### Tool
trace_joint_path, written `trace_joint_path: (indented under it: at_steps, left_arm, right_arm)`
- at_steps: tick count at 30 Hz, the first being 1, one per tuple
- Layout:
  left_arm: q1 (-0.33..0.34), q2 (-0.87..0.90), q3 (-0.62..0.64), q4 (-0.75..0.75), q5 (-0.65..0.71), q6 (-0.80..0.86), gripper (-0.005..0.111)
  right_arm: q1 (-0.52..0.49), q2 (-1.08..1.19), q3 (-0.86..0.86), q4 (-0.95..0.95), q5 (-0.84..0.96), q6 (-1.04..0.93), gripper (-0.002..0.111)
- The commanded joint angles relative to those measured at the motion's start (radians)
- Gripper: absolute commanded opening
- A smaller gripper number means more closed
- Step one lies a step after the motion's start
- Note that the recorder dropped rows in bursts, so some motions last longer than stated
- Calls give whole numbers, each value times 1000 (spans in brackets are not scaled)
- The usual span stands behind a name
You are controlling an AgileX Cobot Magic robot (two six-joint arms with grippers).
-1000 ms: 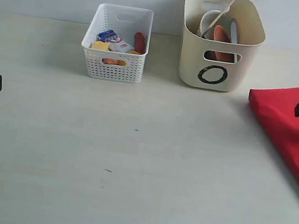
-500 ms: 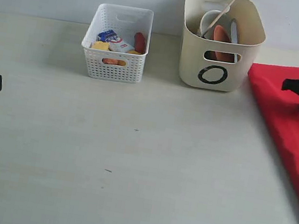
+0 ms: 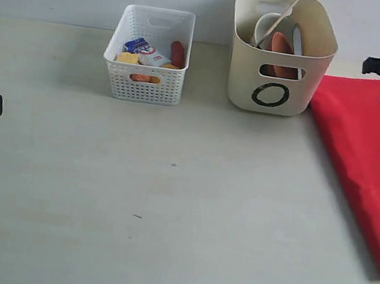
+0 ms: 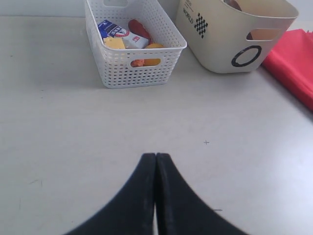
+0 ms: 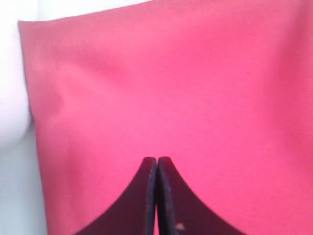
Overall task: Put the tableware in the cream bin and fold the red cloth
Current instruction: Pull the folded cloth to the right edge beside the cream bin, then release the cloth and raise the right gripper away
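The pale counter (image 3: 163, 218) is nearly bare in front of me. The red cloth (image 3: 370, 157), the biggest thing on it, lies flat on the right, just beside the cream bin (image 3: 247, 64), with straight edges and what looks like a doubled layer. I'd judge it folded at least once, though it runs out of sight. The white basket (image 3: 143, 87) to the left holds only food. The right end effector (image 5: 157, 160) hovers over the cloth's far part, jaws pressed together with no fabric between them. The left end effector (image 4: 156, 156) is also closed and empty, above bare counter. Inside the bin I can see the brown plate (image 3: 282, 49), the bowl (image 3: 268, 25) and chopsticks (image 3: 287, 9), so the tableware seems done. At most, 1 tidy-up of the cloth remains.
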Motion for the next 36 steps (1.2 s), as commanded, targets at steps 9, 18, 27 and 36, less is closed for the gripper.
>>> trace_joint_path:
  at_steps: [9, 18, 27, 36]
  left_arm:
    - [3, -5, 4, -4, -13, -9, 0]
    - [3, -5, 4, -4, -23, -9, 0]
    - [3, -5, 4, 6, -41, -9, 0]
    - [3, -5, 4, 50, -41, -7, 0]
  right_arm:
    - [-52, 165, 32, -16, -5, -19, 0]
    - [2, 253, -88, 78, -115, -108, 0]
    - [1, 214, -207, 86, -68, -45, 0]
    - [1, 18, -169, 90, -38, -145, 0]
